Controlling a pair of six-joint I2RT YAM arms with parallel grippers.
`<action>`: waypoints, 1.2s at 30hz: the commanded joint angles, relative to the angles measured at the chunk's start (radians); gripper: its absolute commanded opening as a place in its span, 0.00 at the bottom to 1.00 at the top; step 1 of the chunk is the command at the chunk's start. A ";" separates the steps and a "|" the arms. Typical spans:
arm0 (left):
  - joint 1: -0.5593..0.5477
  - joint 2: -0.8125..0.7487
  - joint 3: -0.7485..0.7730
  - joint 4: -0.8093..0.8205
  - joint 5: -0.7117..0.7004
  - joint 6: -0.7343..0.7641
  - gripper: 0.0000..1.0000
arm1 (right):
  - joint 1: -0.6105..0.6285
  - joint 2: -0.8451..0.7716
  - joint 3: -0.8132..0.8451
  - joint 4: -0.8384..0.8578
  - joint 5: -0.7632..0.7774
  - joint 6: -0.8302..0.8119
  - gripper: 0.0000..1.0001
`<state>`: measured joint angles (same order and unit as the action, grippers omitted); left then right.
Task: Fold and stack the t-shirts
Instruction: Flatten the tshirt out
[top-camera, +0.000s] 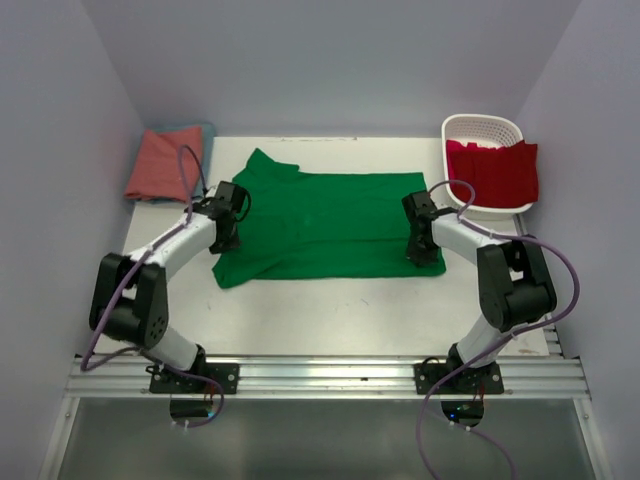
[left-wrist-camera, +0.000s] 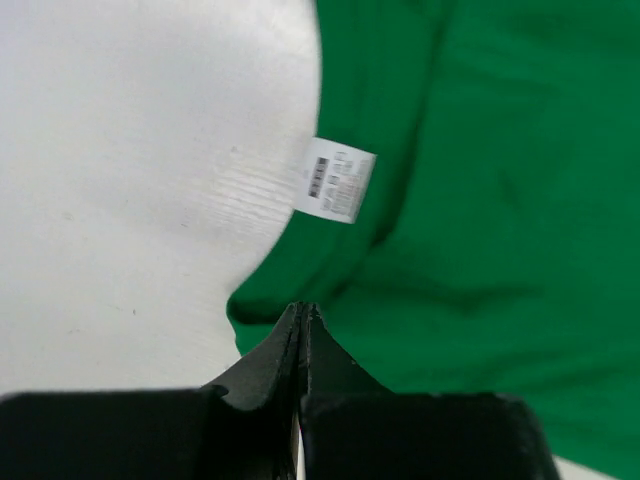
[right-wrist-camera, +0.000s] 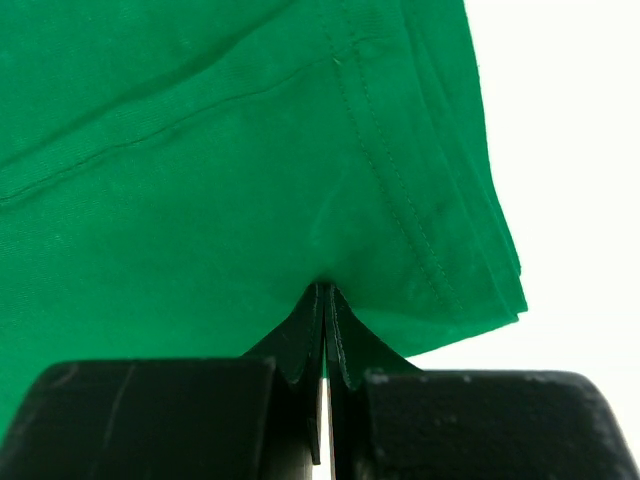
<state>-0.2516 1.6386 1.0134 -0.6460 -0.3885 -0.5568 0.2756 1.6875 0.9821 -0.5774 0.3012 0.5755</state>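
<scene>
Green t-shirt (top-camera: 330, 225) is lying flat mid-surface (top-camera: 330, 310), long axis running left to right. I am holding its near edge at neither end: left claw (top-camera: 224, 245) closed above the collar end, right claw (top-camera: 419, 258) closed and resting on the hem corner. Cloth is spreading away from both.

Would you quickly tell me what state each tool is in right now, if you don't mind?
Left tool: closed, empty, above the edge of the green t-shirt.
Right tool: closed, empty, resting on the same shirt's hemmed edge.
</scene>
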 joint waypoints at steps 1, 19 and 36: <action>-0.066 -0.245 0.020 -0.003 0.040 0.009 0.00 | -0.007 0.017 -0.049 -0.145 -0.030 -0.034 0.00; -0.115 -0.108 -0.174 0.378 0.252 0.069 0.00 | 0.013 0.032 -0.005 -0.134 -0.065 -0.060 0.00; -0.182 0.069 -0.147 -0.026 0.306 0.092 0.00 | 0.183 0.144 0.059 -0.381 -0.294 -0.135 0.00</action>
<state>-0.4000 1.6421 0.9207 -0.5152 -0.1856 -0.4847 0.4133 1.7798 1.0836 -0.8551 0.1253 0.4446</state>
